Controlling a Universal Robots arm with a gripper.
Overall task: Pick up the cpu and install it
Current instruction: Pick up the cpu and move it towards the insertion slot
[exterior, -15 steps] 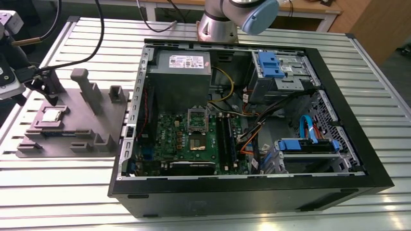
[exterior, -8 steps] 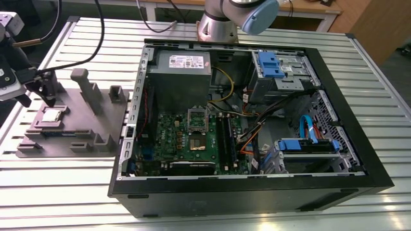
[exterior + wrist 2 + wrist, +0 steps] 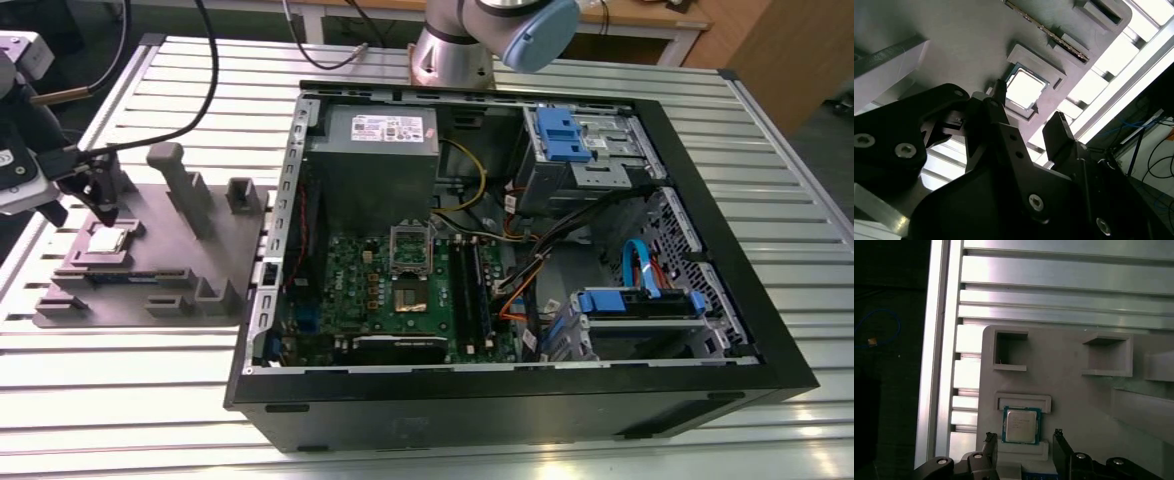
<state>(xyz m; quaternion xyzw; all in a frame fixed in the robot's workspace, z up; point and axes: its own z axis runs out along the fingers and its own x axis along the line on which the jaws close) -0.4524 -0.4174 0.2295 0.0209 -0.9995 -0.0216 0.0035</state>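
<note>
First wrist view shows the end effector (image 3: 1023,435), its body cut off, fingers (image 3: 1061,447) apart, with the cpu (image 3: 1021,424) just ahead between them, lying in its grey holder (image 3: 1069,390).

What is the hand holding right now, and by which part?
Nothing is held. The hand is open above the cpu, with one finger on either side of it. The cpu lies flat in its recess in the grey holder.
</note>
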